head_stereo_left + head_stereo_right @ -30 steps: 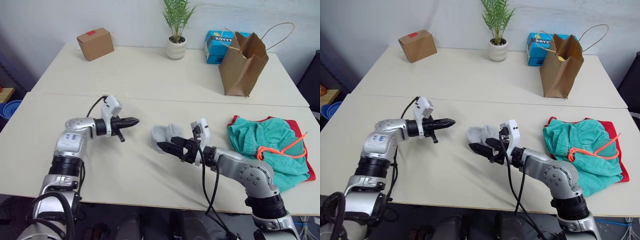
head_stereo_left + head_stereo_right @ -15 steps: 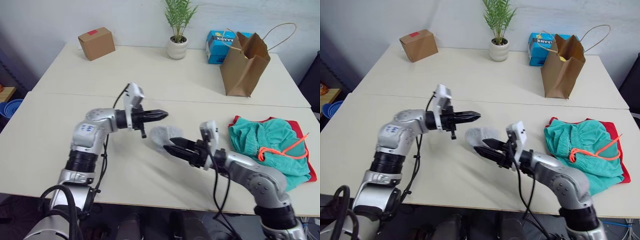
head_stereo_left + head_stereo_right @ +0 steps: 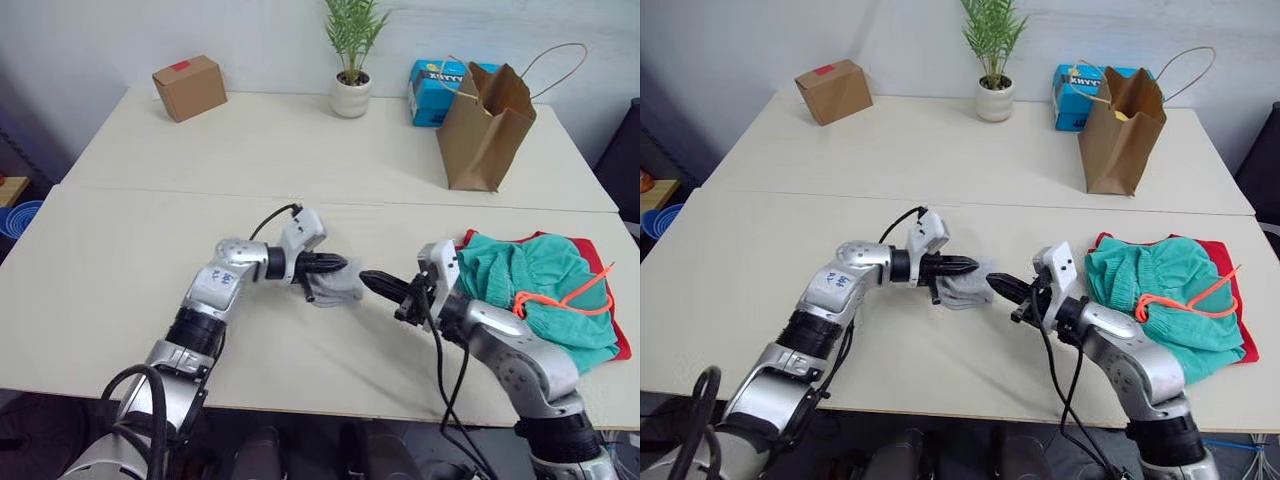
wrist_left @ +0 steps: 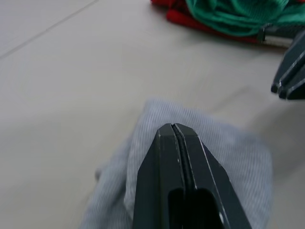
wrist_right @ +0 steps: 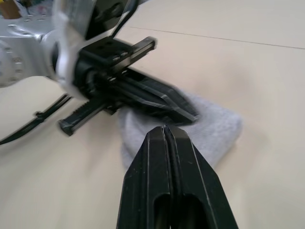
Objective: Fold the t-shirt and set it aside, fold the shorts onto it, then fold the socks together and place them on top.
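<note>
The grey socks [image 3: 338, 288] lie in a small bunch at the table's middle. My left gripper [image 3: 340, 265] is shut, its tip pressing down onto the socks [image 4: 228, 157] with nothing between the fingers. My right gripper [image 3: 366, 278] is shut and empty, its tip just right of the socks [image 5: 214, 131] and pointing at the left gripper [image 5: 188, 114]. The teal shorts [image 3: 530, 285] with an orange drawstring lie folded at the right, on top of the red t-shirt [image 3: 624, 346], of which just the edges show.
At the back of the table stand a cardboard box [image 3: 190, 87], a potted plant [image 3: 351, 90], a blue box [image 3: 432, 92] and a brown paper bag [image 3: 485, 125]. A seam [image 3: 150, 190] runs across between the two tabletops.
My left arm swung right until its shut tip came down on the socks. My right gripper shut and drew back to the right, off the socks.
</note>
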Controlling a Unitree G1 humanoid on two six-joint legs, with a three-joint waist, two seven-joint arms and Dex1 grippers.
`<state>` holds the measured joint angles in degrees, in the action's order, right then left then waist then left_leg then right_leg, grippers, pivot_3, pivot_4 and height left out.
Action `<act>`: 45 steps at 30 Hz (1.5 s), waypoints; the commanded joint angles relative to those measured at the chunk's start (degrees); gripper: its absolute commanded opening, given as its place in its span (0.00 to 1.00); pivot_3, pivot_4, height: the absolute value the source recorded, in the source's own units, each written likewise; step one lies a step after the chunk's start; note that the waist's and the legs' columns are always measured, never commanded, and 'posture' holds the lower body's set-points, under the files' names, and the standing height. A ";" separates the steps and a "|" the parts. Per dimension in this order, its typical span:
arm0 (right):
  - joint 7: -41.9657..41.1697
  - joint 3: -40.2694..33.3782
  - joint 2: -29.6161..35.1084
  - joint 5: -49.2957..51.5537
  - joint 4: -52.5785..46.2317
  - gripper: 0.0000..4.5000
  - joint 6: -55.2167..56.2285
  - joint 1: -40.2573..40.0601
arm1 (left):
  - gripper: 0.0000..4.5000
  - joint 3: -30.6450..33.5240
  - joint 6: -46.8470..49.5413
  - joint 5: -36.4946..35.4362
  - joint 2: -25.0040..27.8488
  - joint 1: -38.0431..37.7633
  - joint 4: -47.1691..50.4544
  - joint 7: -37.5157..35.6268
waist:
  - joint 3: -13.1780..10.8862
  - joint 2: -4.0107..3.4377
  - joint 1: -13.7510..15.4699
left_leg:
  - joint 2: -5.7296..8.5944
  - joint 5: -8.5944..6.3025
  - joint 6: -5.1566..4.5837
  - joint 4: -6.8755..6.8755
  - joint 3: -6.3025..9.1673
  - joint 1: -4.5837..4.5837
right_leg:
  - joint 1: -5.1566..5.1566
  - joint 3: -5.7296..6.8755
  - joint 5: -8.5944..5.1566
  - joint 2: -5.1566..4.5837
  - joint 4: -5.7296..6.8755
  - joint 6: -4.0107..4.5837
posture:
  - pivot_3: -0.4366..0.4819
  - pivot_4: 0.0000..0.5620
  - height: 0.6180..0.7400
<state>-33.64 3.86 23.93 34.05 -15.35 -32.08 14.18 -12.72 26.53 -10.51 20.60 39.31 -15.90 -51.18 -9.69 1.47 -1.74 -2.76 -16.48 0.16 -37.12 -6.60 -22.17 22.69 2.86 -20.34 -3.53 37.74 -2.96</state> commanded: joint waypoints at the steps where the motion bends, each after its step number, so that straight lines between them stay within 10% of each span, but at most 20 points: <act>1: 0.02 1.77 -2.19 -4.47 2.87 0.01 4.44 2.53 | 0.00 1.28 1.16 0.06 1.46 -1.69 3.78 0.64 | 0.00 0.00 0.16 | 0.00 0.00 0.00 -0.01 0.00 -0.01 | 0.00 0.01 0.00 -0.01 0.02 0.01 | 0.48 0.27 1.00; 14: -0.72 4.56 -7.23 -14.86 19.10 0.01 11.62 6.11 | 0.00 0.92 1.27 0.76 -1.38 -2.57 -0.60 2.69 | 0.01 -0.01 0.21 | 0.04 0.00 -0.01 -0.10 0.01 0.07 | -0.09 0.02 0.00 -0.07 0.07 0.01 | 0.48 0.27 1.00; 27: -5.12 -5.32 -4.13 -5.24 9.02 0.01 6.47 5.29 | 0.00 1.25 -2.19 -0.32 1.36 -5.48 7.82 0.22 | 0.01 -0.06 -0.38 | 0.00 0.02 0.05 0.05 -0.05 0.25 | -0.17 -0.03 -0.01 -0.04 0.11 0.04 | 0.48 0.27 1.00; 45: -7.36 5.59 -9.10 -20.25 19.38 0.01 26.07 1.32 | 0.00 1.73 -12.00 4.50 -4.48 -1.90 -7.44 5.38 | -0.01 -0.05 0.19 | 0.04 -0.02 -0.02 -0.07 -0.05 0.08 | -0.07 0.02 -0.01 -0.07 0.07 0.03 | 0.48 0.27 1.00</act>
<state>-40.18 8.24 14.35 15.34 4.55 -7.72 16.49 -10.04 14.28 -6.60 16.41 37.96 -21.88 -45.56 -9.71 1.42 -1.55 -2.72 -16.49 0.13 -37.19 -6.65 -22.08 22.60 2.87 -20.36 -3.60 37.81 -2.93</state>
